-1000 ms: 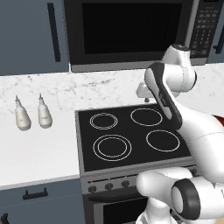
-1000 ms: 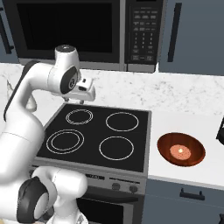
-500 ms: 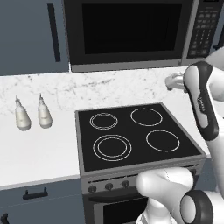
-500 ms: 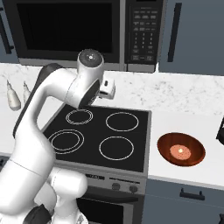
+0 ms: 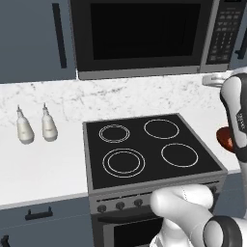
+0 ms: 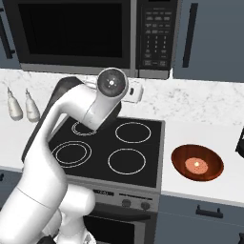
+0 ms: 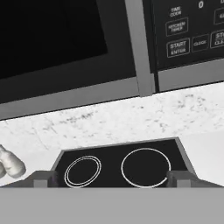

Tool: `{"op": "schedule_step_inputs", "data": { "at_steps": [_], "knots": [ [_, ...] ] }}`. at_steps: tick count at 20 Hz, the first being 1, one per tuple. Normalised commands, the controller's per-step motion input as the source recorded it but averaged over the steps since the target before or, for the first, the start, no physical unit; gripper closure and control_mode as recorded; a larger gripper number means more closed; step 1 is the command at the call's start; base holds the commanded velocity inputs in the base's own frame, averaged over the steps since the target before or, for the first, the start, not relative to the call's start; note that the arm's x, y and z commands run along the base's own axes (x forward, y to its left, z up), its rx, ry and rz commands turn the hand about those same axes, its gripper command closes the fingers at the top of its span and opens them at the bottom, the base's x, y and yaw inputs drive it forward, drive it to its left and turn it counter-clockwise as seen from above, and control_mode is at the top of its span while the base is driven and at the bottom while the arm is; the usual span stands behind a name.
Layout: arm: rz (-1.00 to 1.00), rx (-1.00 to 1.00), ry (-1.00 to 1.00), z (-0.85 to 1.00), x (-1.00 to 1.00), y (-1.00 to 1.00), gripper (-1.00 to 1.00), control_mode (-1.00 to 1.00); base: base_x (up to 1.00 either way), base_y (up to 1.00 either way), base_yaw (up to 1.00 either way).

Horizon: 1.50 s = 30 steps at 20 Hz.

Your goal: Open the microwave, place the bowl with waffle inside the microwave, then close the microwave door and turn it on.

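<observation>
The microwave (image 5: 144, 38) hangs above the stove with its dark glass door (image 7: 48, 39) shut and the black keypad (image 7: 188, 30) to its right. On the counter right of the stove, the reddish-brown bowl (image 6: 197, 162) holds the small waffle (image 6: 197, 165); in the left base view only the bowl's edge (image 5: 225, 137) shows behind my arm. My gripper (image 7: 111, 178) is open with nothing between its fingertips. It hovers over the stove's back, facing the door's lower right corner and well apart from it. The white hand (image 6: 136, 91) is below the keypad.
The black four-ring stove (image 5: 149, 149) lies under the arm. Two pale bottles (image 5: 24, 129) (image 5: 48, 126) stand on the counter at the left. A blue-grey cabinet door (image 6: 214, 38) with a dark bar handle is right of the microwave. A dark object (image 6: 240, 143) sits at the right edge.
The arm has swung to the right, from above the stove's back rings toward the keypad side of the microwave. The jaws have spread wider. Bowl and microwave have not moved.
</observation>
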Motion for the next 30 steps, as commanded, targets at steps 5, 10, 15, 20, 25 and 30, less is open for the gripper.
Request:
{"op": "schedule_step_inputs", "data": {
  "at_steps": [5, 10, 15, 20, 25, 30],
  "knots": [
    [-0.12, -0.02, -0.04, 0.52, 0.13, -0.01, -1.00, -1.00, 0.00, 0.00, 0.00],
    [-0.09, -0.04, 0.00, 0.30, 0.27, -0.04, -1.00, -1.00, 0.00, 0.00, 0.00],
    [-0.05, 0.00, 0.01, 0.05, 0.44, -0.02, -1.00, -1.00, 0.00, 0.00, 0.00],
    [0.00, 0.00, 0.09, 0.00, 0.61, -0.06, -1.00, -1.00, 0.00, 0.00, 0.00],
    [0.00, 0.00, 0.11, 0.07, 0.44, -0.33, -1.00, -1.00, 0.00, 0.00, 0.00],
    [-0.01, 0.00, 0.02, 0.01, 0.36, -0.16, -1.00, -1.00, 0.00, 0.00, 0.00]
  ]
}}
